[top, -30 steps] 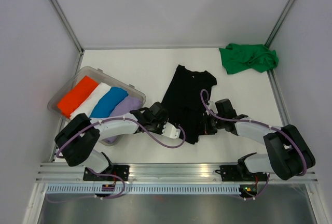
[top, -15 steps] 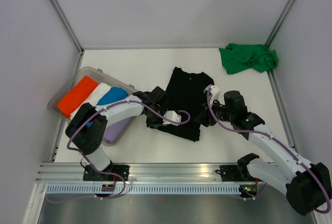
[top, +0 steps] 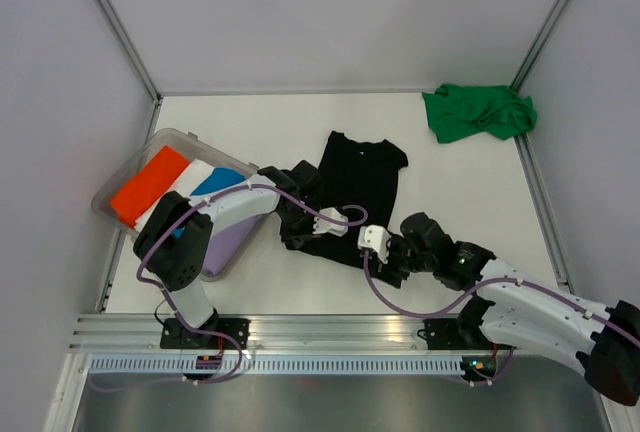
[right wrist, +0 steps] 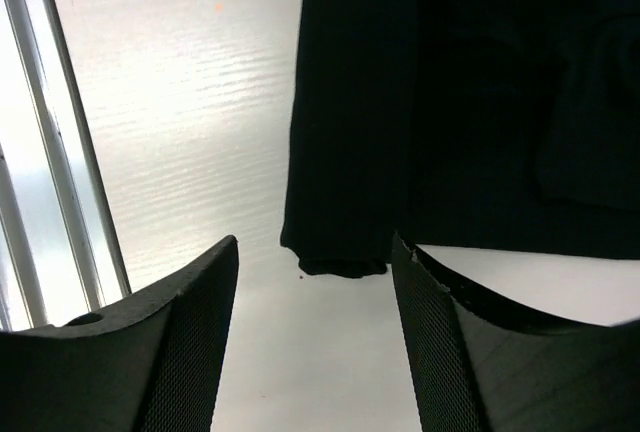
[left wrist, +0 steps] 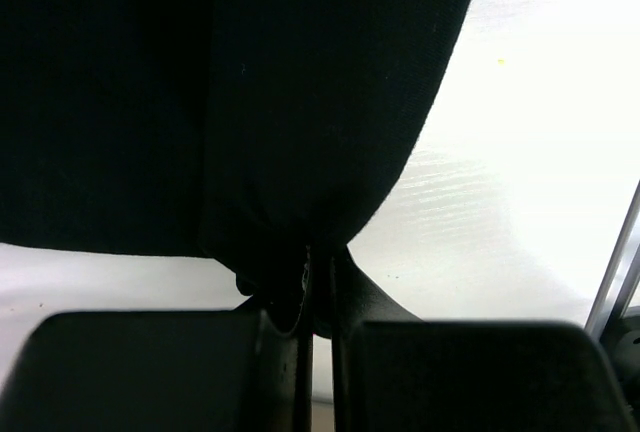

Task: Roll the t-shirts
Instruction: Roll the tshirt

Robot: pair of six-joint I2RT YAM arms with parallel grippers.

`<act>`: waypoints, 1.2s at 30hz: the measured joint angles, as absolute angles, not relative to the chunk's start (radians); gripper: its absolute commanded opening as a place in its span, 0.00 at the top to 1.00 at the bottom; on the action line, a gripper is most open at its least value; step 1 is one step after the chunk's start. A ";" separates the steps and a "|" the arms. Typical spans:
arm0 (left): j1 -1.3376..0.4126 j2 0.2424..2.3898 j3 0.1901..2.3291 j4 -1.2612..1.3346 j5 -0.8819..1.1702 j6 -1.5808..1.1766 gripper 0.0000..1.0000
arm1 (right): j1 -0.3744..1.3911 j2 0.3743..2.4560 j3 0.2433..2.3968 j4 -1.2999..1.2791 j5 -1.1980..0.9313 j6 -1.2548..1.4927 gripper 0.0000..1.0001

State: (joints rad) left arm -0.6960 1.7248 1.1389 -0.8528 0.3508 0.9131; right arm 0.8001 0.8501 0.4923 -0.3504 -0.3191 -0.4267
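The black t-shirt (top: 358, 187) lies flat mid-table, partly folded lengthwise. My left gripper (top: 299, 232) is shut on its near-left edge; in the left wrist view the dark cloth (left wrist: 220, 102) bunches into the closed left gripper (left wrist: 311, 274). My right gripper (top: 386, 258) stands open just short of the shirt's near-right corner. In the right wrist view the right gripper (right wrist: 314, 264) has that corner of the black t-shirt (right wrist: 440, 102) just beyond its fingertips, and nothing is held. The green t-shirt (top: 478, 112) lies crumpled at the far right corner.
A clear plastic bin (top: 172, 135) at the left holds several rolled shirts: orange, white, blue and lavender. A metal rail (top: 340, 330) runs along the near edge, also seen as the rail (right wrist: 55, 152) in the right wrist view. Frame posts and walls bound the table.
My right gripper has let go of the black shirt's right edge, opened and risen a little. My left gripper, still shut, has held the shirt's left edge nearly in place.
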 measured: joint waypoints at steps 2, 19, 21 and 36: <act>-0.696 1.725 1.140 -0.859 0.351 0.912 0.98 | 0.836 0.900 0.484 -0.338 -0.288 -0.447 0.31; -0.643 1.726 1.172 -0.960 0.396 0.909 0.98 | 0.882 1.164 0.622 -0.362 -0.256 -0.427 1.00; -0.625 1.726 1.172 -0.991 0.400 0.910 0.98 | 0.883 1.156 0.650 -0.370 -0.297 -0.384 1.00; -0.604 1.725 1.173 -1.147 0.490 0.952 0.70 | 0.888 1.046 0.442 -0.184 -0.487 0.198 1.00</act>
State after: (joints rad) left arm -0.6037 1.7252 1.1732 -1.1469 0.4896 0.9520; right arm 0.8879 1.0458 0.4416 -0.1844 -0.4873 0.1978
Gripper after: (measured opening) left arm 0.217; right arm 0.032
